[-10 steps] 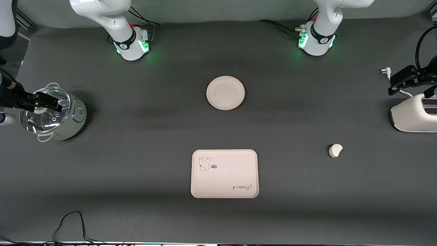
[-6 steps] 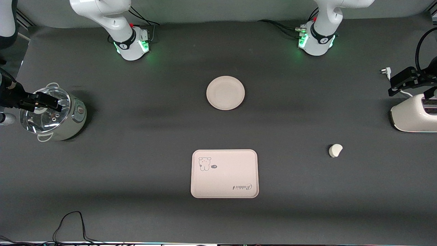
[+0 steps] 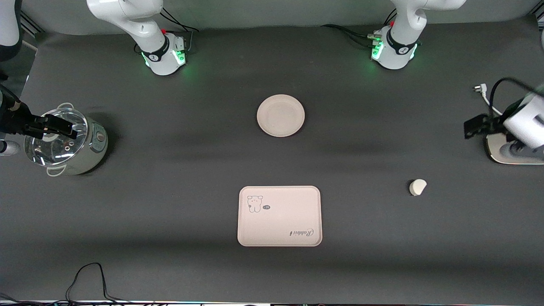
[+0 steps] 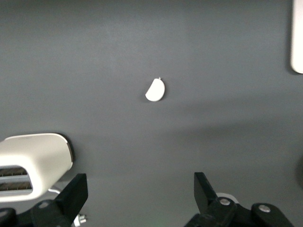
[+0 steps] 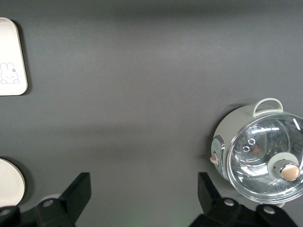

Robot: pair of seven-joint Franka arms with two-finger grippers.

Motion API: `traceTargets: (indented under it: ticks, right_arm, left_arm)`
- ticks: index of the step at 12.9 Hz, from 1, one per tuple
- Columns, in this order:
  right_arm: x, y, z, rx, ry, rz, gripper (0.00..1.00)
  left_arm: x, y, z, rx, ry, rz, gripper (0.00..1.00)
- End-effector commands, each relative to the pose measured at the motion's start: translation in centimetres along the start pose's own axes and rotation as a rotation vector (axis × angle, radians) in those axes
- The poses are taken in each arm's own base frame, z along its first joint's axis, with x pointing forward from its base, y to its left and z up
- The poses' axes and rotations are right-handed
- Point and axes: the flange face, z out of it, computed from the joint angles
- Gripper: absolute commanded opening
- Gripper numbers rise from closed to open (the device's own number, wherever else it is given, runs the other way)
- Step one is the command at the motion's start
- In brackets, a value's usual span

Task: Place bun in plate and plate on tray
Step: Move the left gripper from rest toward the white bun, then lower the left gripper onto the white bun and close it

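The bun (image 3: pixel 417 187) lies on the dark mat toward the left arm's end; it also shows in the left wrist view (image 4: pixel 155 90). The plate (image 3: pixel 280 115) sits empty at mid table, farther from the front camera than the tray (image 3: pixel 280 223). My left gripper (image 3: pixel 472 126) hangs open and empty over the mat beside the toaster, apart from the bun; its jaws stand wide in the left wrist view (image 4: pixel 141 194). My right gripper (image 3: pixel 68 127) waits open and empty over the pot; its jaws stand wide in its wrist view (image 5: pixel 144 194).
A white toaster (image 3: pixel 508 151) stands at the left arm's end, with a plug and cable (image 3: pixel 480 89) beside it. A glass-lidded pot (image 3: pixel 63 142) stands at the right arm's end. A black cable (image 3: pixel 87 276) lies near the front edge.
My left arm has swung so that its gripper is lower in the front view and closer to the bun. The right arm, bun, plate and tray have not moved.
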Motion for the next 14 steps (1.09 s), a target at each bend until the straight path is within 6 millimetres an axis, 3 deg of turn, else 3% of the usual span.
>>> traceTargets:
  ticks: [1,3,7,9,11,14]
  right_arm:
    - [-0.6,0.3,-0.3,-0.019,0.008,-0.013,1.00]
    - [-0.6,0.3,-0.3,-0.019,0.008,-0.015,1.00]
    - [-0.6,0.3,-0.4,-0.019,0.010,-0.015,1.00]
    - [-0.7,0.3,-0.4,-0.018,0.010,-0.018,1.00]
    - [-0.7,0.5,-0.4,-0.018,0.010,-0.040,1.00]
    - [-0.8,0.5,-0.6,-0.018,0.014,-0.040,1.00]
  left_arm:
    - [3.8,0.8,6.6,0.061,-0.005,0.015,1.00]
    - [6.2,1.3,12.5,0.061,-0.011,0.022,1.00]
    - [7.2,1.9,25.5,0.076,0.137,0.045,1.00]
    - [7.3,2.2,29.1,0.075,0.108,0.050,1.00]
    - [5.7,2.4,32.6,0.055,0.119,0.040,1.00]
    - [5.0,2.7,35.2,0.032,0.096,0.020,1.00]
